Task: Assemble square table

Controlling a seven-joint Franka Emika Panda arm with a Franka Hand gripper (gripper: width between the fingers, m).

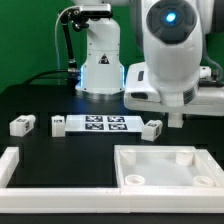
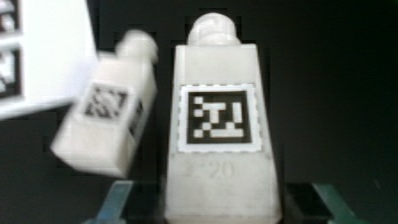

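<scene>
Two leg blocks (image 2: 217, 62), black-and-white tags (image 2: 219, 118), one between gripper (image 2: 217, 200) fingers (image 2: 125, 202)

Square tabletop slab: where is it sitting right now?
In the exterior view the tabletop slab lies at the lower right, in front of the right end of the marker board. The closest leg block sits just behind its far edge.

Bare black surface (image 1: 45, 100) is lying open behind the marker board (image 1: 105, 123). Far-left leg block (image 1: 22, 124) and second leg block (image 1: 57, 124) are leaving a lane between them. Square slab (image 1: 160, 149) and white rail (image 1: 10, 165) are blocking the near edge. Wrist view: skewed leg block (image 2: 103, 105) is lying clear of the centred leg block (image 2: 222, 110), which the jaws are holding.
</scene>
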